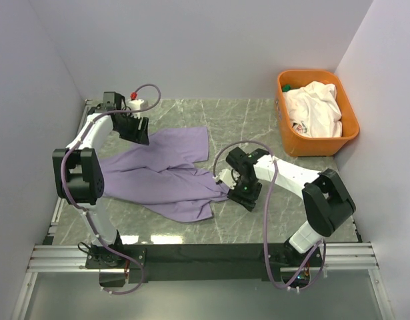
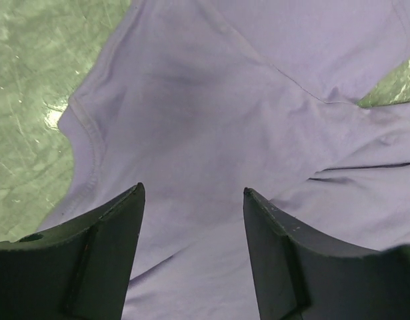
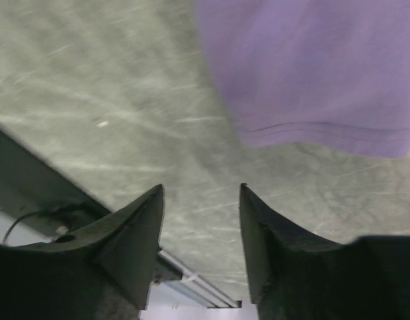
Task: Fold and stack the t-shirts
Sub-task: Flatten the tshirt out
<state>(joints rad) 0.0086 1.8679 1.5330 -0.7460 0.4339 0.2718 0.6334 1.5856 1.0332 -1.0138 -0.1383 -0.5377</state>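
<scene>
A lavender t-shirt point(image 1: 158, 173) lies crumpled and spread on the marble table, left of centre. It fills the left wrist view point(image 2: 211, 113), where its collar shows at the left. My left gripper point(image 1: 139, 131) is open and empty, just above the shirt's far left part. My right gripper point(image 1: 245, 195) is open and empty, over bare table beside the shirt's right hem point(image 3: 325, 130). A white t-shirt point(image 1: 316, 109) lies bunched in the orange tub point(image 1: 351, 125) at the far right.
The green marble table point(image 1: 245, 120) is walled by pale panels on three sides. A black rail point(image 1: 205, 253) runs along the near edge and shows in the right wrist view point(image 3: 31, 193). The small red and white piece at the left is part of my left arm's wrist.
</scene>
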